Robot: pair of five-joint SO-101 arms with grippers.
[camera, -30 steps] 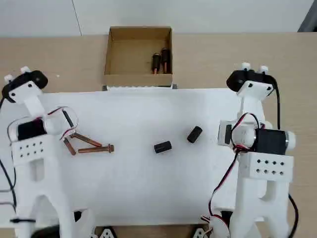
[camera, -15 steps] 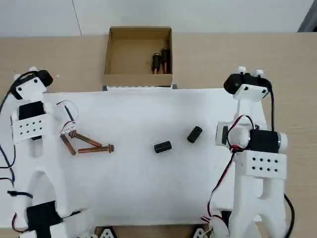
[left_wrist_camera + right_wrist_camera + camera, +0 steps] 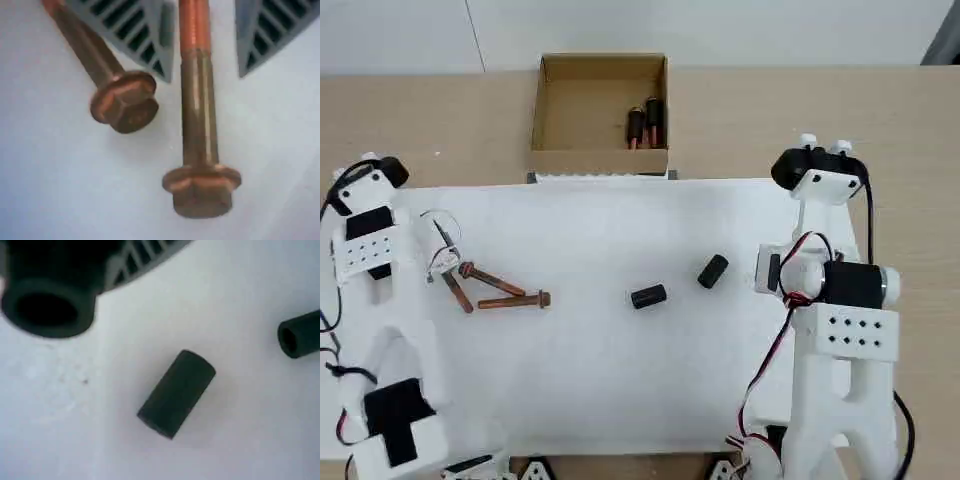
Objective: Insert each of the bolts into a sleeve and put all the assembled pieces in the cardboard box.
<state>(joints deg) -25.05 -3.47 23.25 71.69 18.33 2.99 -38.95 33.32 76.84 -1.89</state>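
Flanking 1 bolt (image 3: 200,125): left fingers (image 3: 127,25).

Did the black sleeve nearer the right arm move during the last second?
No. The sleeve lies at the same spot and tilt, judged against the front wall of the cardboard box.

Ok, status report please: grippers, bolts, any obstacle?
Left gripper open, jaws astride one bolt. Second bolt close beside it. Right gripper holding a sleeve.

Wooden table (image 3: 770,110) under white sheet (image 3: 620,380), cardboard box (image 3: 600,161)
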